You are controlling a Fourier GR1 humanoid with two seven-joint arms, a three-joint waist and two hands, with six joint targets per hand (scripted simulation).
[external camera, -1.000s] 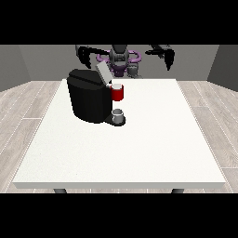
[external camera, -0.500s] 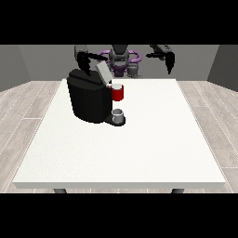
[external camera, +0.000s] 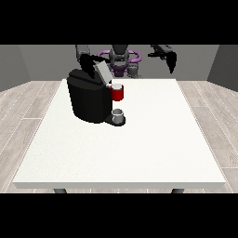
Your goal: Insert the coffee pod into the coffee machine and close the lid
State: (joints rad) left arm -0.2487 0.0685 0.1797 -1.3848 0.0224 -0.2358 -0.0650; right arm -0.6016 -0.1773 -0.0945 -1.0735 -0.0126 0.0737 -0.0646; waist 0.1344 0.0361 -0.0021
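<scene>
White table (external camera: pixel 139 148) bearing black coffee machine (external camera: pixel 88 100), far left.

A big black coffee machine (external camera: pixel 89 100) sits on the white table (external camera: pixel 139 144). Its grey lid (external camera: pixel 102 71) stands tilted up. The hand at the view's left (external camera: pixel 87 65) is just behind the lid. A red part (external camera: pixel 118 92) and a small grey cup (external camera: pixel 118 115) sit below that hand. The hand at the view's right (external camera: pixel 170 59) hangs in the air, far from the machine.
</scene>
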